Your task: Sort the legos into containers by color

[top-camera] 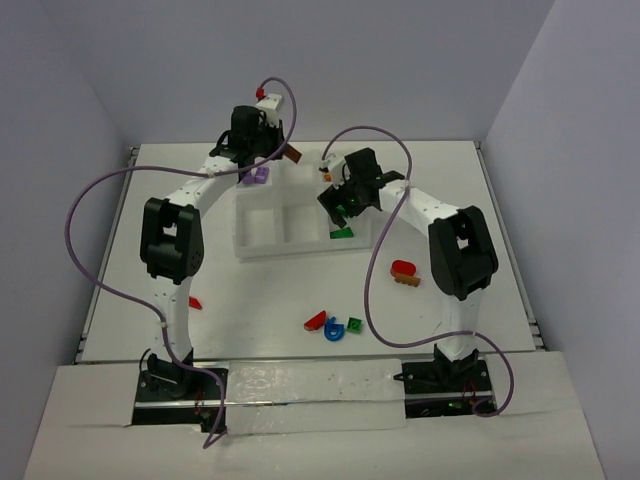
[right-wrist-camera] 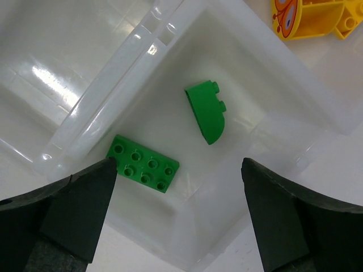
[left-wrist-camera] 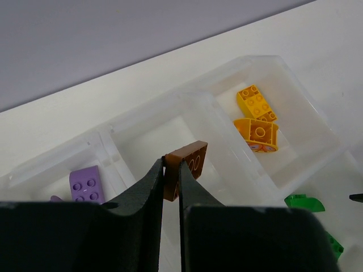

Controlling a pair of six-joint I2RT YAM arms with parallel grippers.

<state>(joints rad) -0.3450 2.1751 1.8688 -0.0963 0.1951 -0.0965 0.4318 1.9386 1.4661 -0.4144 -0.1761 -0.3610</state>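
White tabletop (top-camera: 450, 330) under everything; I hold the brown brick (left-wrist-camera: 191, 160) pinched in the left gripper (left-wrist-camera: 171, 169) over the middle cell of the tray (left-wrist-camera: 221, 136), purple brick (left-wrist-camera: 85, 184) lower left, yellow bricks (left-wrist-camera: 256, 103) upper right. Wide open, the right gripper (right-wrist-camera: 178, 165) hovers above the green bricks (right-wrist-camera: 207, 110).

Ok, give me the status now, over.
Left gripper shut on brown brick, above tray. Right gripper open over two green bricks. Nothing blocking.

Two green legos (right-wrist-camera: 205, 112) lie in one compartment (right-wrist-camera: 258, 93)
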